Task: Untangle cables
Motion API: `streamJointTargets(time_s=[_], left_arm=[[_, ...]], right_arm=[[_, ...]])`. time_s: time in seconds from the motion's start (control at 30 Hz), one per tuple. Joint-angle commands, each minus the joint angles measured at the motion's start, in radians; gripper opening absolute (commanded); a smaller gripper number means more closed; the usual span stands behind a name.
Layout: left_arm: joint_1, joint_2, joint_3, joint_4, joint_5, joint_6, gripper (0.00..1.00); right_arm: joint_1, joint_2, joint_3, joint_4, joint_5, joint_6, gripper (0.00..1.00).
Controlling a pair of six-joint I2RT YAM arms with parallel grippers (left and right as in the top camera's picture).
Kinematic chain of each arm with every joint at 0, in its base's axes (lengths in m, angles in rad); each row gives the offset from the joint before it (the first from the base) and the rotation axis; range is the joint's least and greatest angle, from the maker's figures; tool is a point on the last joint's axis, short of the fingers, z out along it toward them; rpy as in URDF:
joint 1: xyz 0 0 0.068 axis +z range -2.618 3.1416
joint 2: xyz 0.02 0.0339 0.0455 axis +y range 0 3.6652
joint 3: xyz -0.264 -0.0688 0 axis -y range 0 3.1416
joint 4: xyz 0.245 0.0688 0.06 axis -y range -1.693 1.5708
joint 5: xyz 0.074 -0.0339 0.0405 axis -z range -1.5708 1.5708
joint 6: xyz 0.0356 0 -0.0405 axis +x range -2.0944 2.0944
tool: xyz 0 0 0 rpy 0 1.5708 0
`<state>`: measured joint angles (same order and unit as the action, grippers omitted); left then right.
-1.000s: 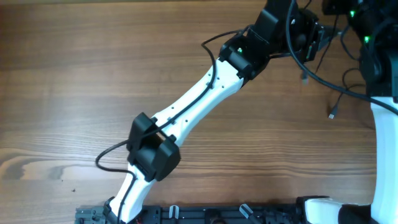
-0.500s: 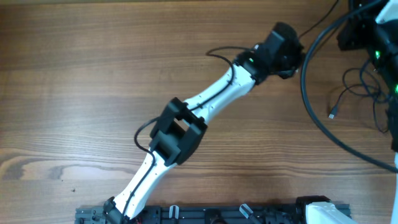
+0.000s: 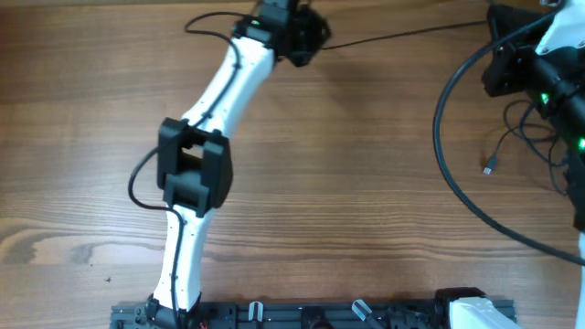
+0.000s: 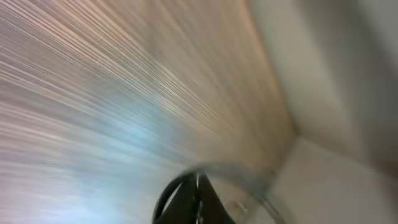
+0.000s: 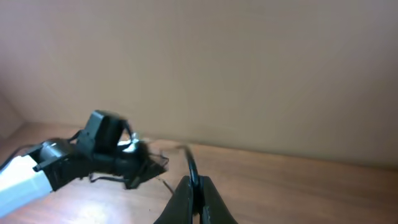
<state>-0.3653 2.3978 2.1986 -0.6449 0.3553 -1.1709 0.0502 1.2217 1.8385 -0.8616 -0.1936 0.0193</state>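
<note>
1. Left tool and right tool closed, apparently pinching one cable stretched between them over the bench.
2. Spare loops sit near the right arm.
3. Judged light, limp, slippery; grip near plug.

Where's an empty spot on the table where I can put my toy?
Two bare patches of table: the wood left of the left arm, and the middle between that arm, the taut cable above and the thick black wire. It's crowded at the right edge: loose cables and the right arm.
</note>
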Motion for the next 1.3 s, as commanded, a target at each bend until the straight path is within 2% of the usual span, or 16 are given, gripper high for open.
streamJointTargets(time_s=[0.0, 0.07, 0.13, 0.33, 0.43, 0.53, 0.77, 0.83, 0.93, 1.0, 1.1, 1.17, 1.27], left_arm=[[0.168, 0.031, -0.020, -0.097, -0.109, 0.118, 0.04], [0.211, 0.026, -0.020, -0.132, -0.104, 0.134, 0.04], [0.251, 0.011, -0.020, -0.148, -0.060, 0.196, 0.04], [0.288, -0.117, -0.020, -0.241, -0.058, 0.385, 0.04], [0.260, -0.218, -0.020, -0.310, -0.061, 0.489, 0.04], [0.210, -0.302, -0.020, -0.375, -0.069, 0.513, 0.04], [0.011, -0.478, -0.020, -0.509, -0.185, 0.607, 0.04], [-0.050, -0.505, -0.020, -0.539, -0.213, 0.618, 0.04], [-0.166, -0.532, -0.020, -0.591, -0.335, 0.618, 0.04], [-0.220, -0.534, -0.020, -0.610, -0.381, 0.618, 0.04], [-0.295, -0.534, -0.020, -0.633, -0.463, 0.618, 0.04], [-0.333, -0.534, -0.020, -0.647, -0.517, 0.618, 0.04], [-0.364, -0.534, -0.020, -0.678, -0.563, 0.618, 0.04]], right_arm=[[-0.006, -0.128, 0.039, 0.029, 0.008, 0.007, 0.04], [-0.006, -0.144, 0.039, 0.019, 0.008, 0.008, 0.04], [-0.006, -0.146, 0.039, 0.017, 0.008, 0.007, 0.04], [-0.006, -0.130, 0.039, 0.035, 0.038, -0.002, 0.04], [-0.006, -0.095, 0.039, 0.072, 0.165, -0.045, 0.04], [-0.006, -0.039, 0.039, 0.135, 0.318, -0.053, 0.04], [-0.037, 0.145, 0.039, 0.517, 0.534, -0.238, 0.04], [-0.091, 0.180, 0.039, 0.645, 0.533, -0.288, 0.04], [-0.197, 0.216, 0.039, 0.862, 0.504, -0.325, 0.05], [-0.268, 0.236, 0.039, 1.001, 0.406, -0.388, 0.07], [-0.388, 0.286, 0.039, 1.194, 0.132, -0.385, 0.08], [-0.449, 0.333, 0.039, 1.229, 0.047, -0.318, 0.08], [-0.505, 0.422, 0.039, 1.112, 0.034, -0.200, 0.05]])
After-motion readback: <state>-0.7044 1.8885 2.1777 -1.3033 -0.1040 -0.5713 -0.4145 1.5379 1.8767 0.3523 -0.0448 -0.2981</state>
